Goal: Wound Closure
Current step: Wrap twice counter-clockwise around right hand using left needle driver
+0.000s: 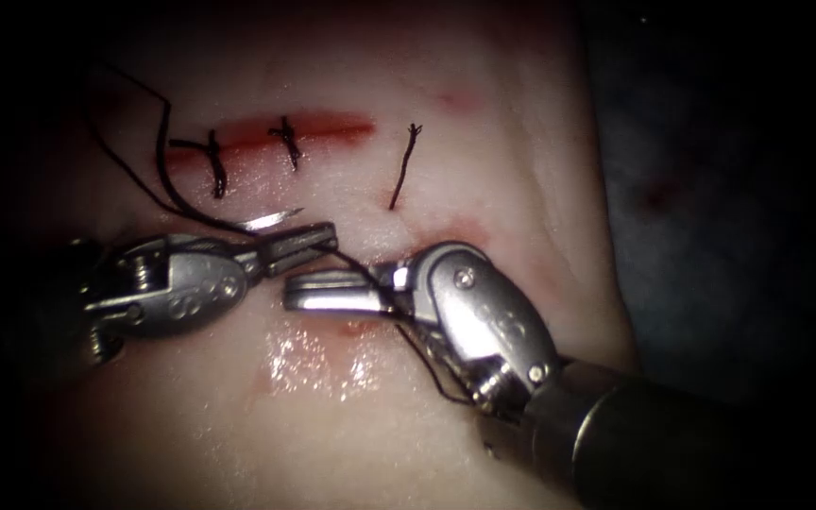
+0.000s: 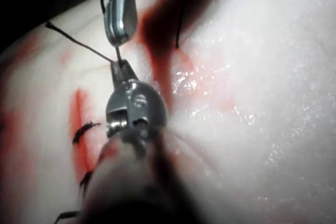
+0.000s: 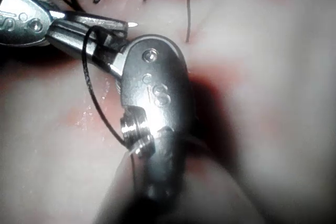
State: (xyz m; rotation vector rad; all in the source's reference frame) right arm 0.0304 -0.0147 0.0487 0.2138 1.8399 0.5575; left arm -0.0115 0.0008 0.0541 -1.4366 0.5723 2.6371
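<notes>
Tissue (image 1: 351,85): pale slab under both tools; its right edge drops off to dark ground, and bare surface lies toward the viewer below the tools.
Cut (image 1: 266,132): a red line running across the far part of the tissue, crossed by two dark stitches (image 1: 216,165); a loose thread tail stands apart to the right of its red end.
Left hand (image 1: 299,241): comes in from the endoscope view's left, jaws together, clamped on the thread.
Needle: lies just above the left hand's jaws, below the cut, bright tip pointing right and free of the tissue.
Thread (image 1: 158,165): runs from the needle up in a loop over the left end of the cut; another strand passes across the right hand's wrist and down beside it.
Right hand (image 1: 318,291): jaws together, tip pointing left just beneath the left hand's jaws; whether it grips the thread cannot be told.
Red fluid (image 1: 361,328): a small patch on the tissue just below the right hand.
Room: the two hands lie close, nearly touching.
</notes>
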